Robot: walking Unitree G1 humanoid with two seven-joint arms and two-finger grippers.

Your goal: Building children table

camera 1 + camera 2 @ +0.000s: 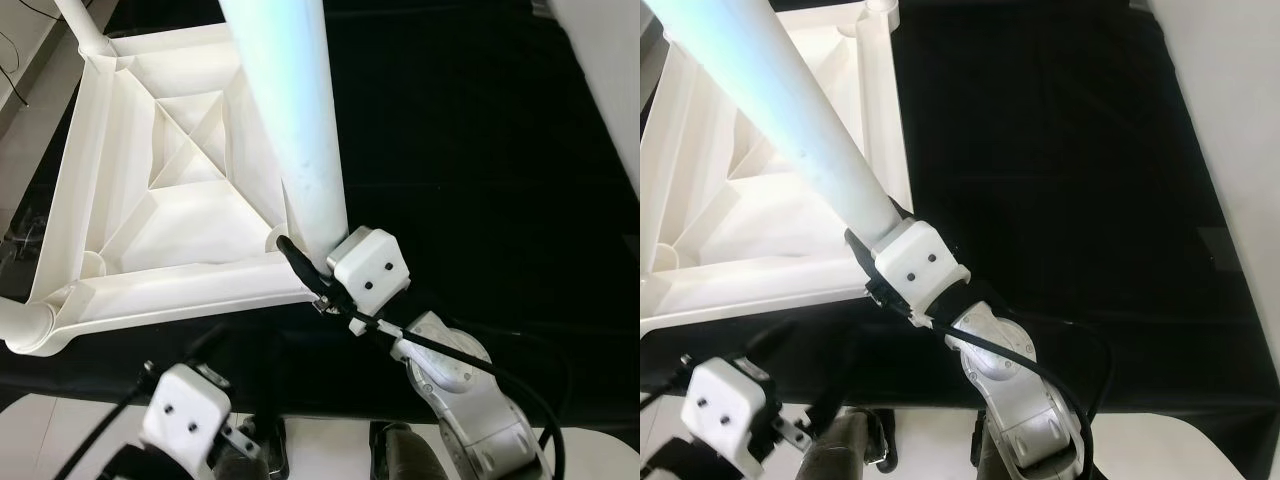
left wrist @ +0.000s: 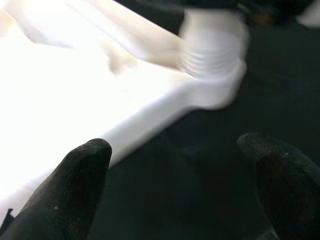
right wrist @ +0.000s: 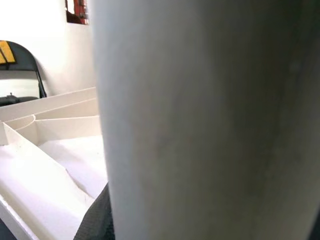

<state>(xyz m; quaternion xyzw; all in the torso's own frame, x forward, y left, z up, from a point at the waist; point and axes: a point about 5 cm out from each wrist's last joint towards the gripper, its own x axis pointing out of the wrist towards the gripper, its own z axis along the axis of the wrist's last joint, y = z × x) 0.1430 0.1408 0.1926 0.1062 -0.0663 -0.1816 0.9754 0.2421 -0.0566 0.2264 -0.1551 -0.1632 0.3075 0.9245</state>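
So the white plastic tabletop (image 1: 170, 190) is lying upside down on a black cloth (image 1: 480, 150), ribbed underside facing up, with the diagonal ribs meeting in the middle. It sits toward the cloth's left side, and the cloth stretches dark and bare out to the right of it.

The right pincer (image 1: 305, 270) is clamped around a long white leg (image 1: 290, 110), down near the leg's bottom end, right at the tabletop's near right corner. The leg stands steeply, leaning a bit, its lower end at the corner socket. In the right wrist view the leg (image 3: 200, 120) is huge and close, with the tabletop's ribs (image 3: 45, 135) beside it and one black finger (image 3: 95, 222) peeking out at its edge.

The left pincer (image 2: 180, 185) is open, its two black fingertips (image 2: 75, 185) spread wide apart, holding nothing. It hangs just off the tabletop's near edge, over the cloth, looking at a corner socket with a threaded white stub (image 2: 210, 55) in it. That part is blurry.

Another leg (image 1: 85, 30) is already standing in the far left corner, and one more (image 1: 20, 325) shows at the near left corner.
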